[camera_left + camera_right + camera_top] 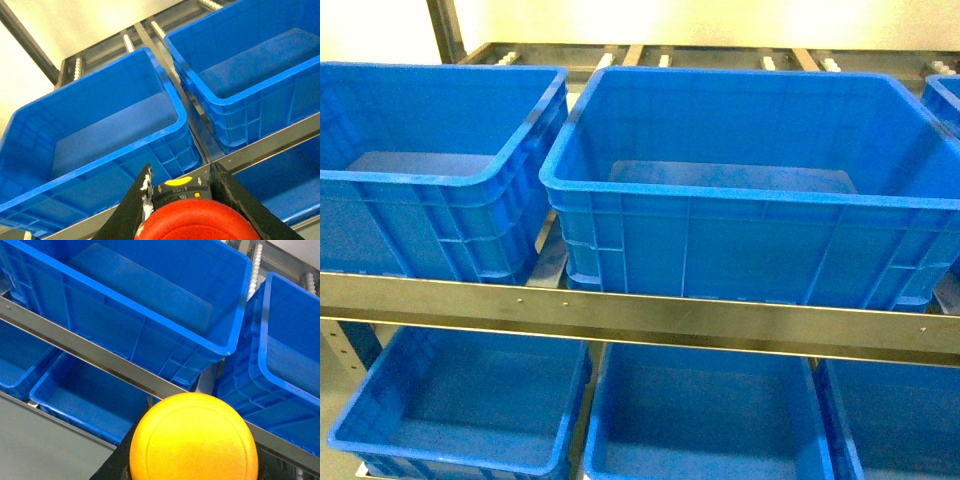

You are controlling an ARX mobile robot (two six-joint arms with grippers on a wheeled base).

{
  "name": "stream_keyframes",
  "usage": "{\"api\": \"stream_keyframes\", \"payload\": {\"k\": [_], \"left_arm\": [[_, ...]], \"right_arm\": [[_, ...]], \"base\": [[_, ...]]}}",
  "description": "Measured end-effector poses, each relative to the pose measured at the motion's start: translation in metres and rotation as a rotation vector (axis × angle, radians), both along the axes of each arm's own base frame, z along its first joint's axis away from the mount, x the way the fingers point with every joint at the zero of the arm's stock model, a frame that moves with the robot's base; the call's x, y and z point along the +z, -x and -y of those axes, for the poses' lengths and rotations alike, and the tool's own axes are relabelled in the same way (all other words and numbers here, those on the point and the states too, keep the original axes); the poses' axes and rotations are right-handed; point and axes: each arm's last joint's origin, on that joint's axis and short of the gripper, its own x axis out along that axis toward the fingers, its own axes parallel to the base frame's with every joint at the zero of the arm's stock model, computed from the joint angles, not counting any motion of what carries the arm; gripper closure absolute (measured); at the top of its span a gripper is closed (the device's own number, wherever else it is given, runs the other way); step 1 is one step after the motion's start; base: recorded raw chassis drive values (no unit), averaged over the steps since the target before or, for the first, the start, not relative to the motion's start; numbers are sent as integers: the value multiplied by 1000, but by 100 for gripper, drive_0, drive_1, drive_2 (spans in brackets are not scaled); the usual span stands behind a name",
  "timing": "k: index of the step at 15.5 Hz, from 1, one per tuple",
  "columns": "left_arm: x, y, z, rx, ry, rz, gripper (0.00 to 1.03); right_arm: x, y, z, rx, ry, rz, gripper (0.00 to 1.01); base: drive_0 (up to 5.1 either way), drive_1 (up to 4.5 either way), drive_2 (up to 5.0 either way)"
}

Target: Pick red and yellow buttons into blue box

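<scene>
Red button within left gripper

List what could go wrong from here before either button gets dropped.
1. Wrong crate: several look-alike blue boxes sit side by side and on the shelf below, so a release could land in a neighbour.
2. Both buttons sit short of the rim: the red button and yellow button could fall onto the steel rail or the gap between crates if released early.

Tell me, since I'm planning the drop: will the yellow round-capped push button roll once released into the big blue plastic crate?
Probably somewhat. The yellow round-capped push button has a smooth domed cap, so it may tip and roll. The big blue plastic crate looks deep with a flat floor, likely containing it.
</scene>
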Motion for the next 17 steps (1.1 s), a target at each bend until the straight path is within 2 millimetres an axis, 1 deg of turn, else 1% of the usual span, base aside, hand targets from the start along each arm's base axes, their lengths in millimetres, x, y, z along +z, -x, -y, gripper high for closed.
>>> {"api": "stream_keyframes", "payload": {"k": [9,12,17], "left_arm": [[0,0,0,0,0,-1,74],[-1,0,-1,8,0,-6,74],[0,0,1,-10,1,-1,74]], "right_arm": [[0,0,0,0,0,0,74],[0,0,0,3,-1,2,74],[0,0,0,-6,2,2,74]], "base": [[-3,413,-419],[327,58,-389],[0,0,0]]}}
